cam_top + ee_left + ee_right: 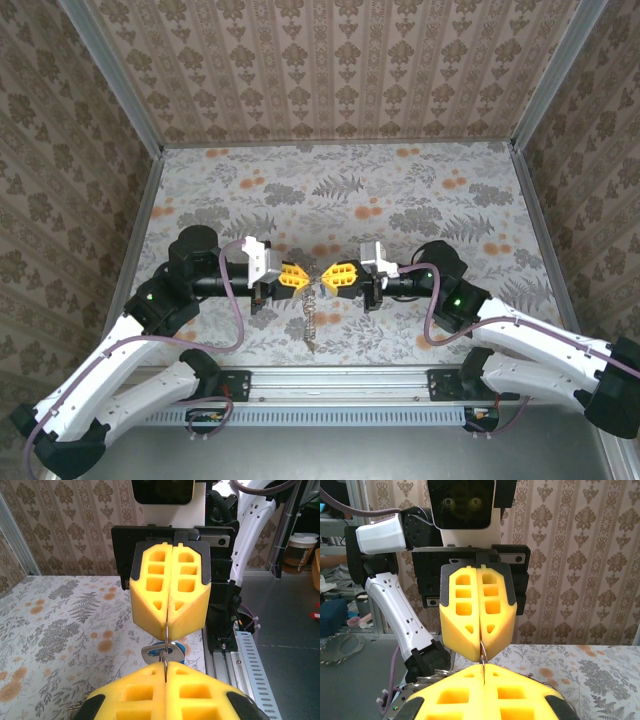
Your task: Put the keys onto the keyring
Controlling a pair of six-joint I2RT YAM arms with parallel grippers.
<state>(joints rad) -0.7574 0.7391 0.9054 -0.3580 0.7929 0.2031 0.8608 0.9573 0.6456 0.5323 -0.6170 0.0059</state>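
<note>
Both pairs of fingers (pixel 292 273) were pressed together, tip to tip, above the middle of the worktop (pixel 420 200). From the overhead camera I saw the left gripper (pixel 303 275) and the right gripper (pixel 326 276) facing each other, nearly touching. The keyring (pixel 312 318) hung as a thin chain below the gap between them; I could not tell whether its lower end reached the worktop. On the left wrist camera its thin wire ran from the seam of the right gripper's fingers into the seam of the left's, pinched by both. A blue-headed key (pixel 172 653) hung on that wire just beneath.
</note>
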